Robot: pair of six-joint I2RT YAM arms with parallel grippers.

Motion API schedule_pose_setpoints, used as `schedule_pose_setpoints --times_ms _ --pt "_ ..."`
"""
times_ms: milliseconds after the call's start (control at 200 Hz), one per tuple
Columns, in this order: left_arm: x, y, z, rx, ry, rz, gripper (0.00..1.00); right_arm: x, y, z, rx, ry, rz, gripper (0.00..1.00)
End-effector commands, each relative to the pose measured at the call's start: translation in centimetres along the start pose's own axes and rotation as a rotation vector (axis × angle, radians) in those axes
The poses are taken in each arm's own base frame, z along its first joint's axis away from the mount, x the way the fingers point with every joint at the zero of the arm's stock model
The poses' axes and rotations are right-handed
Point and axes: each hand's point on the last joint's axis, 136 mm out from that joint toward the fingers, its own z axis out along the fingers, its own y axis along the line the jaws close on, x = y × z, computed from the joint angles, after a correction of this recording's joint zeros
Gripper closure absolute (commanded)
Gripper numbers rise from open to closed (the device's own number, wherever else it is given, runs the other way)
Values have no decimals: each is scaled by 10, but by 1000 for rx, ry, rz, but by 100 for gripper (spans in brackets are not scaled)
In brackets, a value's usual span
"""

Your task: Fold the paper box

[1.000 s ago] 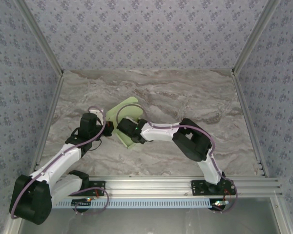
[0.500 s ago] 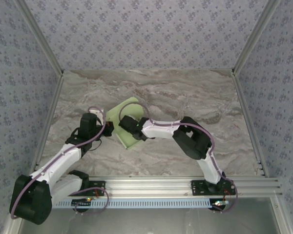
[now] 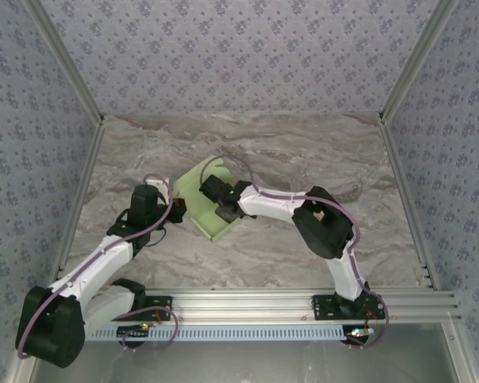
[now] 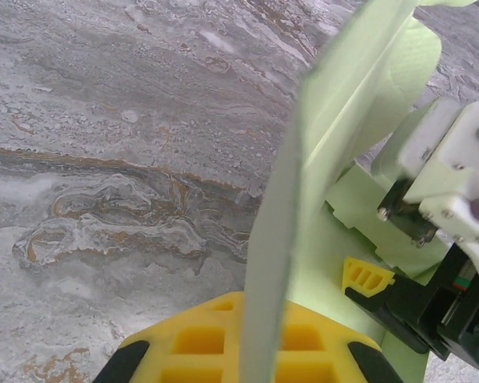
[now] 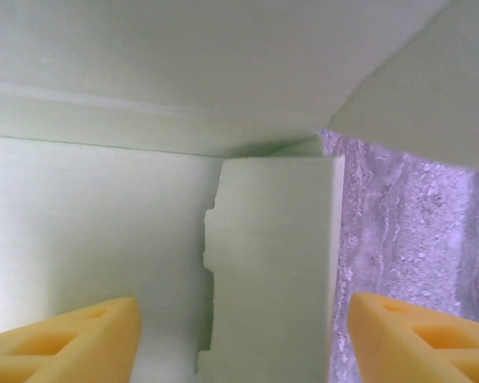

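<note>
Left arm: in the top external view it reaches from its base at the near left towards the table centre. The left gripper (image 3: 169, 194) sits at the left edge of the paper box (image 3: 193, 209). From above, the jaw position cannot be read. The left wrist view settles it: the yellow fingers (image 4: 184, 343) are closed together, with a raised edge of the card running down between them. The left gripper (image 4: 247, 351) is therefore clamped on the paper box (image 4: 335, 136).

The paper box: pale green card, lying on the marble table (image 3: 303, 152) slightly left of centre, between the two grippers. From above it reads as a mostly flat, angled sheet. The left wrist view adds that one panel stands up from the table (image 4: 104, 120) as a tall wall, with further panels lying behind it.

Right arm: from above it bends in from the near right, and the right gripper (image 3: 219, 209) is placed over the middle of the card. The left wrist view shows one of its yellow fingertips (image 4: 366, 276) just above a flat panel. The right wrist view gives the jaw state: the right gripper (image 5: 243, 343) stands wide, fingertips (image 5: 72, 339) far apart at the lower corners, gripping nothing. Between them lies a narrow folded flap (image 5: 271, 263) with a stepped left edge. Larger panels rise behind and to the left. Bare table (image 5: 407, 223) shows at the right.
</note>
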Motion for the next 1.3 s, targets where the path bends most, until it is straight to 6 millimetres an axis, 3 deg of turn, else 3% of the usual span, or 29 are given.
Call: schedule_pose_setpoints --times_ms 0,485,630,874,1149,1294 --pt "-13 -5 -4 23 -50 -3 96 -16 -4 -19 -51 -46 84 27" --pt "-11 -5 -3 23 -45 4 96 -19 -31 -38 -126 -96 232 25" --pt "-12 -5 -3 22 -46 4 96 -18 -32 -37 -248 -112 270 25" --pt "-12 -6 -3 29 -45 4 96 -12 -33 -18 -475 -109 335 38" --pt "-13 -8 -3 36 -46 5 96 -13 -38 -19 -728 -132 425 46" --pt "-14 -8 -3 36 -48 6 96 -9 -45 -16 -834 -123 491 55"
